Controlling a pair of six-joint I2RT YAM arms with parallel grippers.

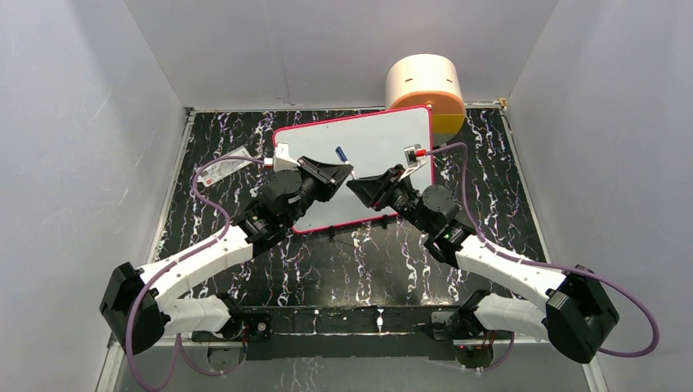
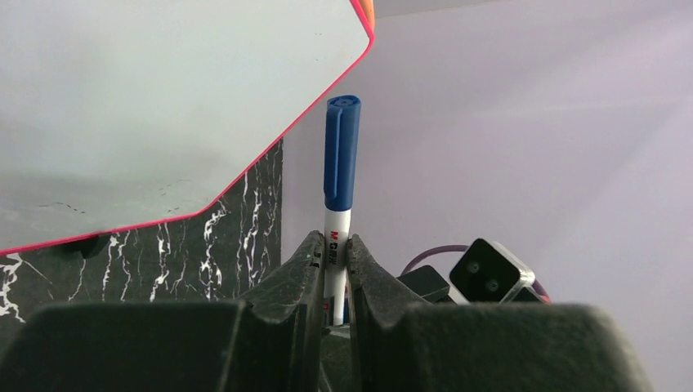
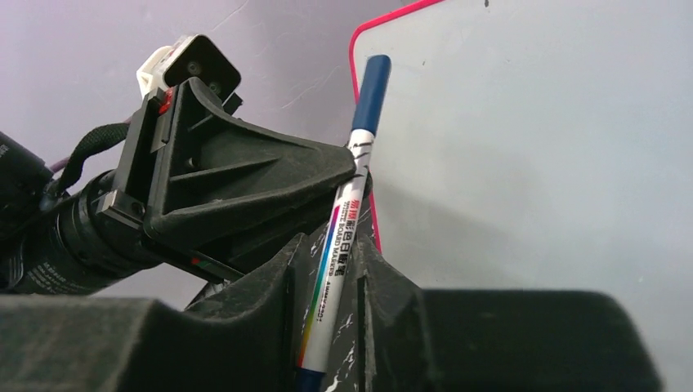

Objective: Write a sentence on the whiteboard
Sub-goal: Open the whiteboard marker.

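The whiteboard [image 1: 384,135], white with a pink-red frame, lies tilted on the marble table; no lettering of the sentence shows on it. It also shows in the left wrist view [image 2: 163,98] and the right wrist view [image 3: 531,147]. My left gripper [image 1: 347,171] [image 2: 333,241] is shut on a white marker with a blue cap [image 1: 341,153] [image 2: 342,155], cap pointing up, above the board's middle. My right gripper [image 1: 355,184] [image 3: 333,245] is open, its jaws standing either side of the marker's [image 3: 337,269] lower barrel with small gaps. The left gripper [image 3: 351,167] grips just above.
A round cream and orange tub [image 1: 425,86] stands at the back right, touching the board's far corner. A small grey-white packet [image 1: 225,170] lies left of the board. Grey walls close in on three sides.
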